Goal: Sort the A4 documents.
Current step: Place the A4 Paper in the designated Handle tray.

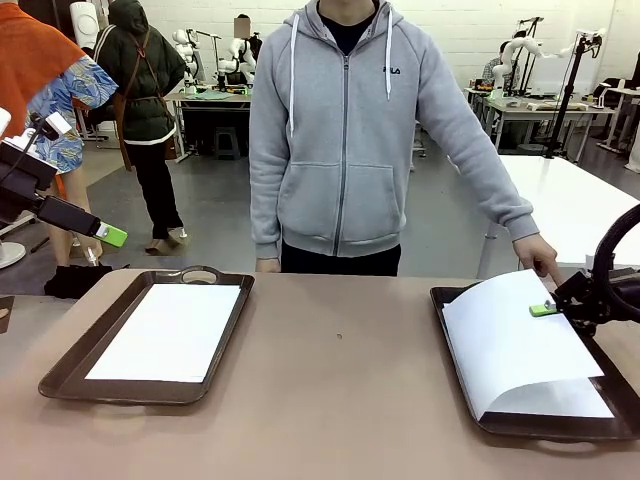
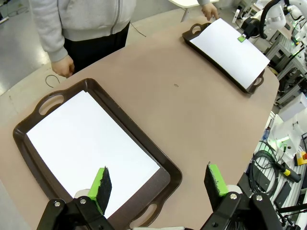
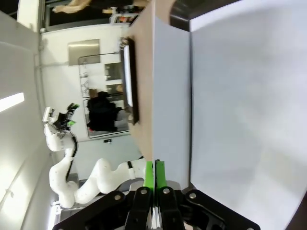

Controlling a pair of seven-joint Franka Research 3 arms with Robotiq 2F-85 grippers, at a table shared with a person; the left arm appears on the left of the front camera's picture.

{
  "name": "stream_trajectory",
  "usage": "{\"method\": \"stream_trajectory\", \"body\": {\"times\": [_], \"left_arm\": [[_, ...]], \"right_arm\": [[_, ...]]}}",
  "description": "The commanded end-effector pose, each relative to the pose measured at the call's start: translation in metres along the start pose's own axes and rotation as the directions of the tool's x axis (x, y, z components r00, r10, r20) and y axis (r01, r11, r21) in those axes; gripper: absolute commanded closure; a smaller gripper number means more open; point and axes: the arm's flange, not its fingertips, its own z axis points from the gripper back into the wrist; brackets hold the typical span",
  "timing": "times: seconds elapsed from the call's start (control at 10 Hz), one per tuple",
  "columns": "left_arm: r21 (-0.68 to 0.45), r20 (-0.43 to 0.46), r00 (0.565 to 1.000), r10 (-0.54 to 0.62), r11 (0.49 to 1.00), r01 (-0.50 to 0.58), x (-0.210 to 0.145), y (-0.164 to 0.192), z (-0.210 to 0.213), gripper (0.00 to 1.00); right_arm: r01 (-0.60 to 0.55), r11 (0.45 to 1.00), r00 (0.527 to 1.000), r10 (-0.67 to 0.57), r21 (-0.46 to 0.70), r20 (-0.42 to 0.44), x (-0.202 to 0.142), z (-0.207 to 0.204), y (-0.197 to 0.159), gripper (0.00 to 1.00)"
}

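You are looking into a robotics lab, a large open hall with a white brick back wall (image 1: 450, 25) and a grey concrete floor (image 1: 215, 215). Your brown worktop (image 1: 340, 400) is one station among several: behind the person in the grey hoodie (image 1: 345, 130), other tables (image 1: 210, 100) stand in rows with equipment on them. A white table (image 1: 575, 205) stands just past the far right corner. From the left wrist view, you can see bundled cables (image 2: 268, 165) and a red emergency-stop button (image 2: 302, 155) beside the worktop's edge.
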Motion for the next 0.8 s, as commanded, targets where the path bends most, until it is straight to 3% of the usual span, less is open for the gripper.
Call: {"method": "stream_trajectory", "body": {"times": [0.0, 0.7], "left_arm": [[-0.006, 0.005, 1.0, 0.0, 1.0, 0.0, 0.0, 0.001, -0.001, 0.0], [-0.006, 0.005, 1.0, 0.0, 1.0, 0.0, 0.0, 0.001, -0.001, 0.0]], "right_arm": [[0.026, 0.991, 0.999, -0.028, -0.128, -0.017, -0.001, 0.004, 0.013, 0.99], [-0.047, 0.904, 0.997, 0.019, -0.425, -0.07, 0.014, -0.018, 0.028, 0.99]]}}
